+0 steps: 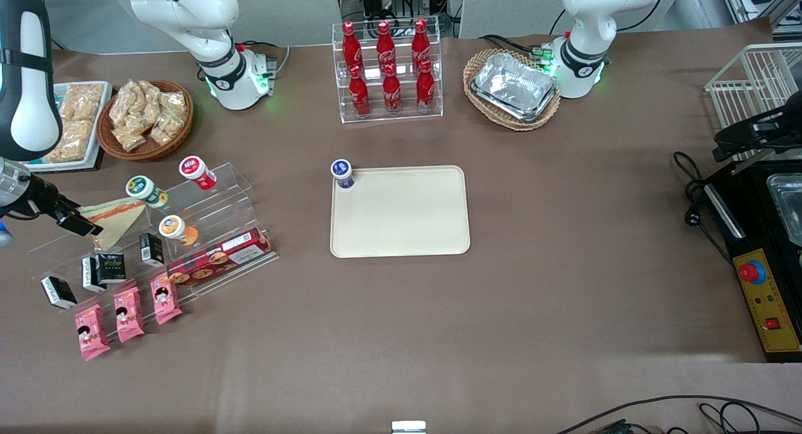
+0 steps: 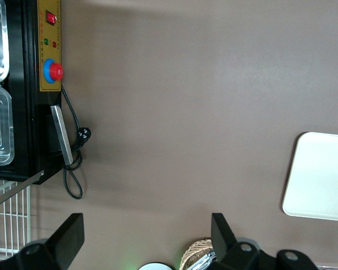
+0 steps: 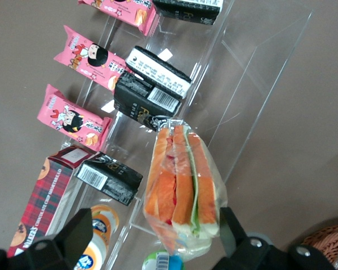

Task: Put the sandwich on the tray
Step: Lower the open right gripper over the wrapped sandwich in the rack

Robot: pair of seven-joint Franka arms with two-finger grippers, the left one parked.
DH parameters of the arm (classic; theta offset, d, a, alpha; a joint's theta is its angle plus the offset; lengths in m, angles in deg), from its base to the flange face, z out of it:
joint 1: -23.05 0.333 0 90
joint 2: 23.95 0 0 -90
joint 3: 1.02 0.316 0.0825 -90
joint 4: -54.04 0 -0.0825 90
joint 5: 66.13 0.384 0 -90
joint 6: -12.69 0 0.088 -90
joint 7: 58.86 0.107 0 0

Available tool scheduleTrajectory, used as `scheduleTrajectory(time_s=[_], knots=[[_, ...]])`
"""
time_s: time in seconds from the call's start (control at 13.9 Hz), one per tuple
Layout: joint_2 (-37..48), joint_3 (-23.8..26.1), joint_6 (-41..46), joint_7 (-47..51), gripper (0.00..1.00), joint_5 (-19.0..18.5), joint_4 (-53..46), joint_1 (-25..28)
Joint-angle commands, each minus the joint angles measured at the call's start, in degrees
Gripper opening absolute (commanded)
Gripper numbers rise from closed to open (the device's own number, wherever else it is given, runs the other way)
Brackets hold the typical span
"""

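The sandwich (image 1: 119, 216), a wrapped wedge with orange and green layers, lies on the upper step of a clear acrylic stand (image 1: 207, 202) at the working arm's end of the table. My gripper (image 1: 83, 225) hangs right at it, open. In the right wrist view the sandwich (image 3: 183, 185) sits between the spread fingers of the gripper (image 3: 155, 239), close to one finger (image 3: 232, 233) and well apart from the second. The cream tray (image 1: 407, 221) lies flat at mid table, also seen in the left wrist view as the tray (image 2: 321, 174).
A blue-lidded cup (image 1: 343, 173) stands on one tray corner. The stand also holds lidded cups (image 1: 145, 191), black cartons (image 3: 152, 84), a biscuit box (image 1: 216, 258) and pink packets (image 1: 128, 312). A snack basket (image 1: 147, 118) and cola rack (image 1: 388, 71) stand farther back.
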Motion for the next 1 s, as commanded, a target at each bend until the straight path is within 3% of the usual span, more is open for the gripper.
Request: scheduleTrajectory(time_s=[0.0,0.93], knots=[[-0.67,-0.19,-3.34,-0.02,1.00,0.37,1.72,0.34],[-0.68,-0.46,-4.41,-2.40,1.00,0.01,2.34,-0.01]])
